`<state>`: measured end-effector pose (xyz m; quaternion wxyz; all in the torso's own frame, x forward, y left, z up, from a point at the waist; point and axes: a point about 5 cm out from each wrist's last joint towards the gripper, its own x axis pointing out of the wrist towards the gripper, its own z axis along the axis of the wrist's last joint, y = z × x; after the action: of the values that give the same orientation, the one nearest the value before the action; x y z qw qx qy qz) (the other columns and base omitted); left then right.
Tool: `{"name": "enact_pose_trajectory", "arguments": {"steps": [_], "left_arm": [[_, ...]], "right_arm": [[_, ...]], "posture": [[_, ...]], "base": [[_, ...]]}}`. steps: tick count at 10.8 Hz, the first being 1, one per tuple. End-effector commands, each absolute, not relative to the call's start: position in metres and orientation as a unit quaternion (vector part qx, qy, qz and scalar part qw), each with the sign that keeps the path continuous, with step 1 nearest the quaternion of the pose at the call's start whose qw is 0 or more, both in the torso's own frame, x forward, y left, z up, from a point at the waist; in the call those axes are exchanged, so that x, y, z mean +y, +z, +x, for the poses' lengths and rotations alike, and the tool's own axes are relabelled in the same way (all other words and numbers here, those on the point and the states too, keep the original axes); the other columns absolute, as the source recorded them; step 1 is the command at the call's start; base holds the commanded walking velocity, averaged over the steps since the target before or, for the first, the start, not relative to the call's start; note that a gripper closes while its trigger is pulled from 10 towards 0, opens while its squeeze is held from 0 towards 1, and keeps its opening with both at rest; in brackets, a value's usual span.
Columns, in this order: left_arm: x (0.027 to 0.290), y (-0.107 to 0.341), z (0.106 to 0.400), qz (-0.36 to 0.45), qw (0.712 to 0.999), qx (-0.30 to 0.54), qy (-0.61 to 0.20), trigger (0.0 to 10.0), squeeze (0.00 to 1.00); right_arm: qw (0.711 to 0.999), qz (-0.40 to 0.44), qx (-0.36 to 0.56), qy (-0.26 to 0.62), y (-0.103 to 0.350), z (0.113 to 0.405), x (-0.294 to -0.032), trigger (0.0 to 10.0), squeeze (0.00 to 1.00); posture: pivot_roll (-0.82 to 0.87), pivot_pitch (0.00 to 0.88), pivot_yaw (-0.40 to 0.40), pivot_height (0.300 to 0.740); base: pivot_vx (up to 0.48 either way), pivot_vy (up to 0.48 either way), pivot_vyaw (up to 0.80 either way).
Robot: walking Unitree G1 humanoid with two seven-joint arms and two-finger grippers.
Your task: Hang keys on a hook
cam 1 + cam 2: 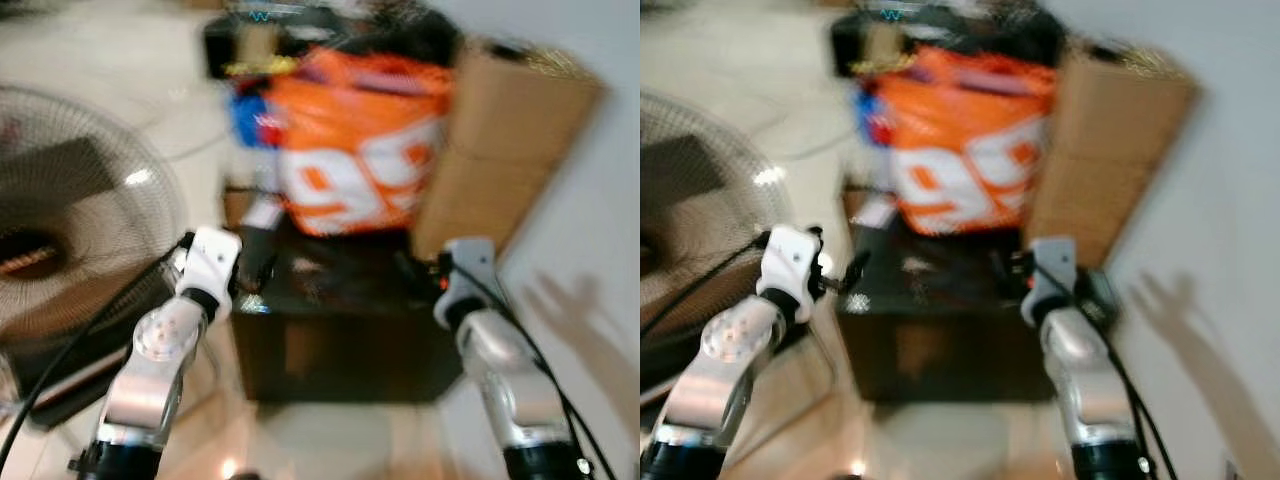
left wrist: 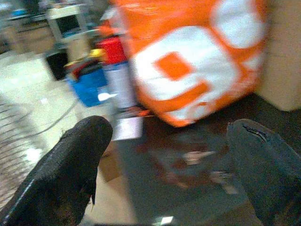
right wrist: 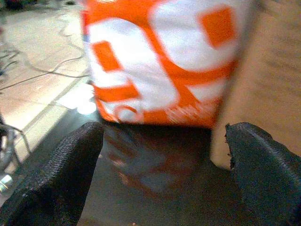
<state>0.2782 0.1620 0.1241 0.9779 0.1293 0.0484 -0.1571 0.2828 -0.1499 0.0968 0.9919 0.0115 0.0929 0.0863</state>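
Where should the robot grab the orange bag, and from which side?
Probably its top edge, from above: the bag stands upright on the dark table, with the box close on its right and clutter behind.

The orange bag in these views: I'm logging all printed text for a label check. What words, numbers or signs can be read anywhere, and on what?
"99", large white numerals on the orange bag standing on the dark table; blurred, so this is a likely reading.
The cardboard box beside the bag: no print can be made out.
The red can and blue item: any labels are too blurred to read.
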Motion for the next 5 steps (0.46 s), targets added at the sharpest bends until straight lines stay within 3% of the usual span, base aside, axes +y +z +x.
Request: {"name": "enact_pose_trajectory", "arguments": {"steps": [1,5], "left_arm": [[0.1670,0.1266,0.2793,0.134,0.978,0.047,-0.150,10.0,0.00],[0.1664,0.1251,0.2771,0.136,0.978,0.047,-0.154,10.0,0.00]], "right_arm": [[0.992,0.017,0.087,0.085,0.1000,0.2855,-0.1454,10.0,1.00],[0.992,0.009,0.087,0.086,0.0998,0.2869,-0.1497,10.0,1.00]], "posture": [[0.03,0.000,-0.065,0.740],[0.04,0.000,-0.072,0.740]], "base": [[0.368,0.000,0.00],[0.367,0.000,0.00]]}}
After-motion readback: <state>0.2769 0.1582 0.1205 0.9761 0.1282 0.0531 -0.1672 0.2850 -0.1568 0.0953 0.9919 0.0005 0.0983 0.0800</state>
